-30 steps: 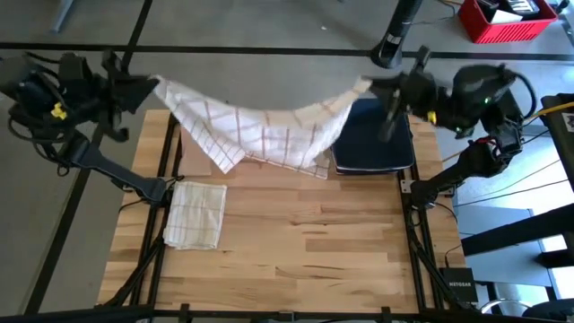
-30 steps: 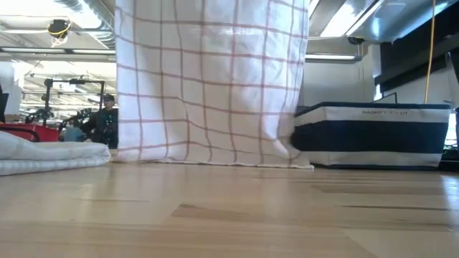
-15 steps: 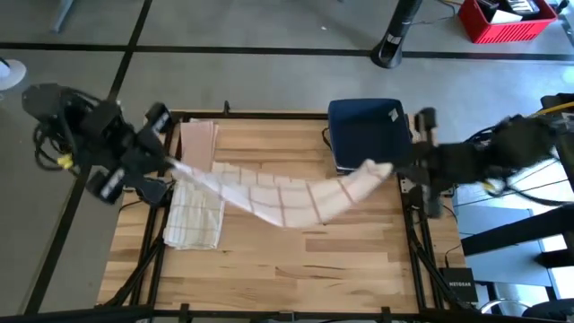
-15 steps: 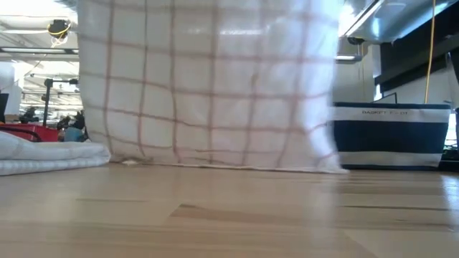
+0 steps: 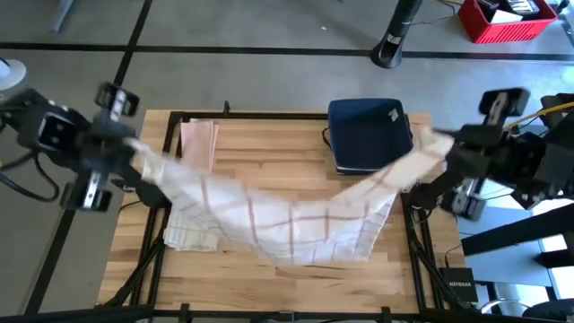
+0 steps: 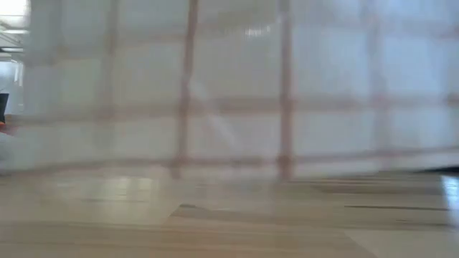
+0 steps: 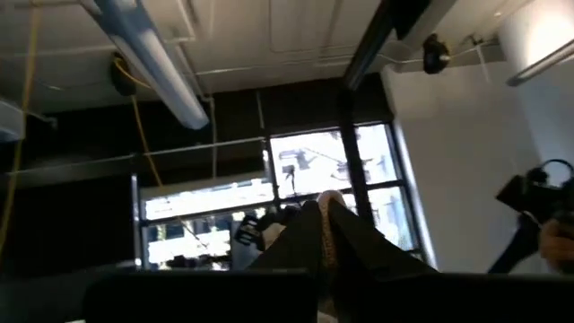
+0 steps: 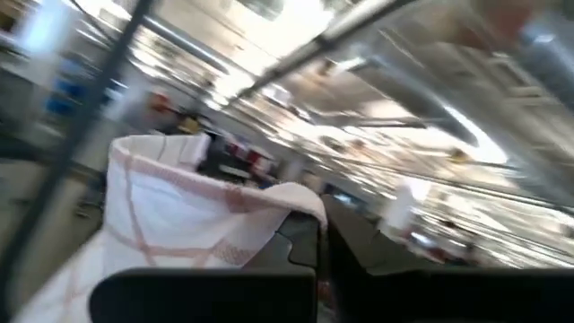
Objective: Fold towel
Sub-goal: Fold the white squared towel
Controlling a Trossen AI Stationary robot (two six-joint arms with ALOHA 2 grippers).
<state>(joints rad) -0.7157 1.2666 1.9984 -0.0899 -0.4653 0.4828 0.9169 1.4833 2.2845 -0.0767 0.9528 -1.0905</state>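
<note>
The checked towel hangs stretched between both arms above the wooden bench in the high view, its left part over a folded towel; a navy basket sits at the far right. The left gripper and right gripper each pinch a corner. In the low view, checked cloth fills the frame. In the right wrist view, clenched fingers grasp a corner.

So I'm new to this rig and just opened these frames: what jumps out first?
The checked towel stretched across the table, a corner pinched in the shut left gripper at the left edge and another in the shut right gripper at the right, its middle sagging above the wood. Behind it sit a dark blue basket and a folded towel, partly covered.
</note>
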